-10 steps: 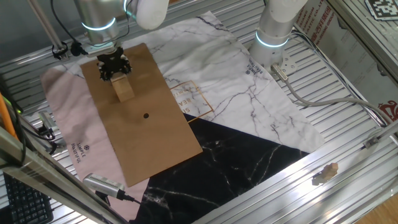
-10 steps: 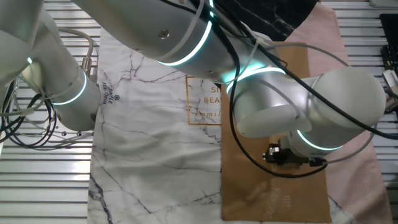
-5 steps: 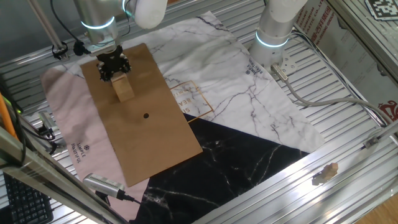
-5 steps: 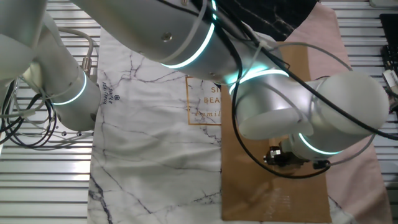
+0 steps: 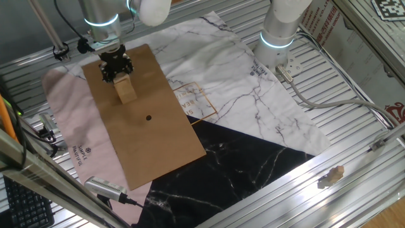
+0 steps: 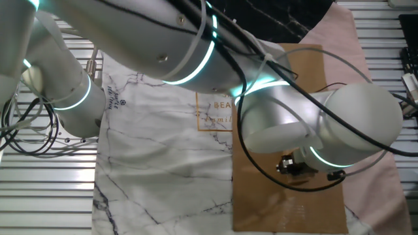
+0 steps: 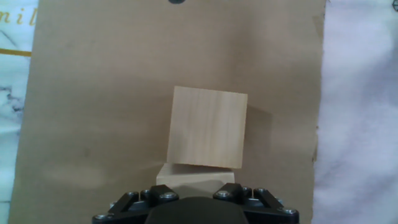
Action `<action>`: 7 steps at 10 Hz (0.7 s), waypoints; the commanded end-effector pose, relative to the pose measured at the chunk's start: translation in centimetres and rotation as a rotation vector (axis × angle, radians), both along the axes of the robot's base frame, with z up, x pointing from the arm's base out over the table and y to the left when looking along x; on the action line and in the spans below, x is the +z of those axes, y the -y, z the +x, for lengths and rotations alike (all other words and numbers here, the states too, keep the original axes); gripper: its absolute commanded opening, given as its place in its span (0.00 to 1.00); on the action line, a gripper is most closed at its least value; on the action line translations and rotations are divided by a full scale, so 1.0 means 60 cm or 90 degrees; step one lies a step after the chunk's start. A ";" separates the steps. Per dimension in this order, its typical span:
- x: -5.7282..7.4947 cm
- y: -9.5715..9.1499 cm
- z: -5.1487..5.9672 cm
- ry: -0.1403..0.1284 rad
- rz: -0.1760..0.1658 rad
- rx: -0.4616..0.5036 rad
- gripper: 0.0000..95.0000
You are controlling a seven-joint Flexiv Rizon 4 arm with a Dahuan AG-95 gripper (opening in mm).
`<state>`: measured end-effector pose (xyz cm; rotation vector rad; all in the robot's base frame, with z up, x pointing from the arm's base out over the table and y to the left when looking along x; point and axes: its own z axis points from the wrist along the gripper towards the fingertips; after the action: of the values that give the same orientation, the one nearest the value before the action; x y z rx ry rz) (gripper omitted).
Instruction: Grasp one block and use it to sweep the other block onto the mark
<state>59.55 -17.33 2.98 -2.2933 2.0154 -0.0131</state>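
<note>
Two pale wooden blocks lie end to end on a brown paper sheet (image 5: 142,126). In the hand view the far block (image 7: 207,127) sits slightly askew, touching the near block (image 7: 194,175). The near block is tucked under my gripper (image 7: 196,186), whose fingertips are hidden; it looks shut on that block. From one fixed view the gripper (image 5: 117,71) stands at the far end of the blocks (image 5: 126,90). The mark (image 5: 149,117), a small black dot, lies beyond them toward the camera and shows at the top edge (image 7: 176,1) of the hand view. The arm hides the blocks in the other fixed view.
The brown sheet overlaps a pink cloth (image 5: 63,126), a white marble-print cloth (image 5: 234,82) with an orange square outline (image 5: 199,101), and a black marble-print cloth (image 5: 247,164). A second arm's base (image 5: 278,38) stands at the back. A small tool (image 5: 104,185) lies at the front left.
The gripper has stayed where it was. The blocks show no visible shift.
</note>
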 end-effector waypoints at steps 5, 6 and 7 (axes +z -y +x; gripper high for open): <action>-0.001 -0.001 0.001 -0.005 0.002 -0.012 0.00; -0.001 -0.001 0.001 -0.007 0.002 -0.019 0.00; -0.001 -0.001 0.001 -0.015 0.002 -0.032 0.00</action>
<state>59.68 -17.28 2.92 -2.2565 2.0740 0.0041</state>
